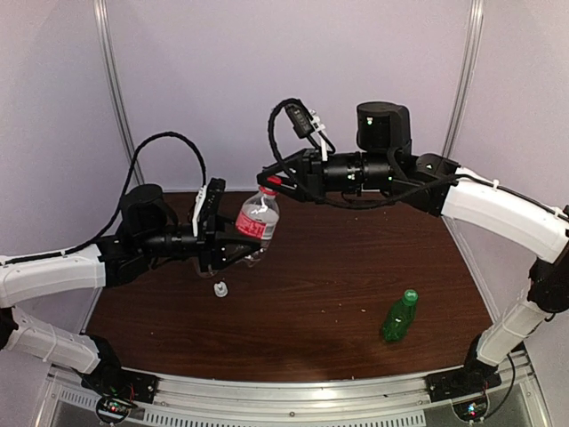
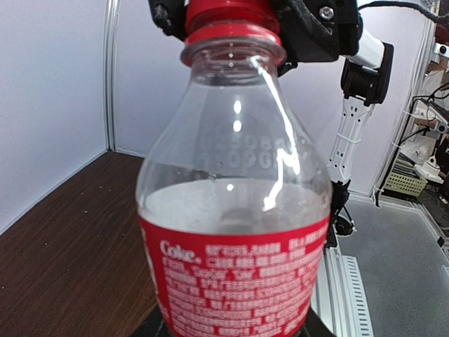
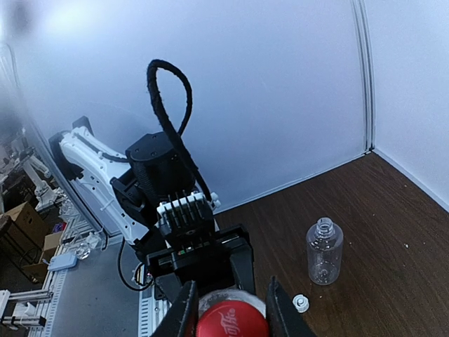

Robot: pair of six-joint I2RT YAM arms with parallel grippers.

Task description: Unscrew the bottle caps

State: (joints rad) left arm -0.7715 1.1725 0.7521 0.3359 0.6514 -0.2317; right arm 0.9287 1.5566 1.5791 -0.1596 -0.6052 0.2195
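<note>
The labelled bottle (image 1: 258, 221) sits in the left gripper (image 1: 238, 247) above the bench (image 1: 338, 258), with the right gripper (image 3: 230, 309) around its cap (image 2: 231, 17). A loose cap (image 1: 220, 288) lies on the bench before it. A second bottle (image 1: 399, 316) rests well to the right.

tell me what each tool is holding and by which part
The left tool holds the bottle by its lower body; the right tool is shut on its red cap.

Red cap (image 3: 231, 324), green bottle (image 1: 399, 318)
</note>
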